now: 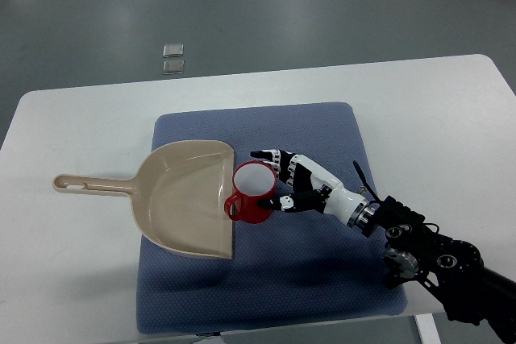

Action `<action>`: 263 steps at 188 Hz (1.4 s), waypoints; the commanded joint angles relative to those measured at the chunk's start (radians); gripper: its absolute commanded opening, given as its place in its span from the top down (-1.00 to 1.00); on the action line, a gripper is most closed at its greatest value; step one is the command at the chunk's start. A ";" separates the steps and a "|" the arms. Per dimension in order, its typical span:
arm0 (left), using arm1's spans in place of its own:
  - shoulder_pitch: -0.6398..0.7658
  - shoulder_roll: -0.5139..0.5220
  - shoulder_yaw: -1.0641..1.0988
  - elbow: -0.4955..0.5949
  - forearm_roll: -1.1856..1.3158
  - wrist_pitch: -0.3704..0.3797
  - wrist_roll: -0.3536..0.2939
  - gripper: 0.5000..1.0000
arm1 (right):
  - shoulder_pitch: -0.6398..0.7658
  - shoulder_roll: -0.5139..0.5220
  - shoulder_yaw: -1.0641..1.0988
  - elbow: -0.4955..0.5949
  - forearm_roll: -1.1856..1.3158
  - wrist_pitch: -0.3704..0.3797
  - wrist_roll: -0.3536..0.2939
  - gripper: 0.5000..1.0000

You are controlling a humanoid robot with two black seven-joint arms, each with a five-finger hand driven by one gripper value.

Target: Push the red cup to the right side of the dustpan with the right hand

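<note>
Most of the push looks done to me: the red cup [255,192] stands upright on the blue mat [322,130], hard against the open mouth of the beige dustpan [184,199], on the dustpan's right side. Its small handle points toward the pan's lip and seems to touch or slightly overlap it; I cannot tell whether the cup sits wholly clear of the edge.

My right hand [294,183] lies just right of the cup, my fingers [266,155] partly spread and bent around its far rim and side, resting against it rather than clamped on it. My thumb sits low at the cup's near side. My left arm does not show.

What is left, as I judge it, is little: perhaps a small nudge away from the pan, then drawing my hand back.

For room, the mat is bare to the right and toward me, so my arm can withdraw that way freely. The white surface [451,118] beyond is open too. To the left the dustpan blocks any further push, and its long handle reaches toward the surface's left edge.
</note>
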State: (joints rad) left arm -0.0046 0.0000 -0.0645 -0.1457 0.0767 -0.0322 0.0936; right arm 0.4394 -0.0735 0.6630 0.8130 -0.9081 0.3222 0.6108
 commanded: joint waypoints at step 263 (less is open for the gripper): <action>0.000 0.000 0.000 0.000 0.000 0.000 0.000 -1.00 | -0.008 -0.043 0.018 0.002 -0.002 0.047 0.000 -0.72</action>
State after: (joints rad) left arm -0.0046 0.0000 -0.0646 -0.1457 0.0767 -0.0322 0.0936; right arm 0.4316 -0.1040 0.6781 0.8147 -0.9097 0.3536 0.6109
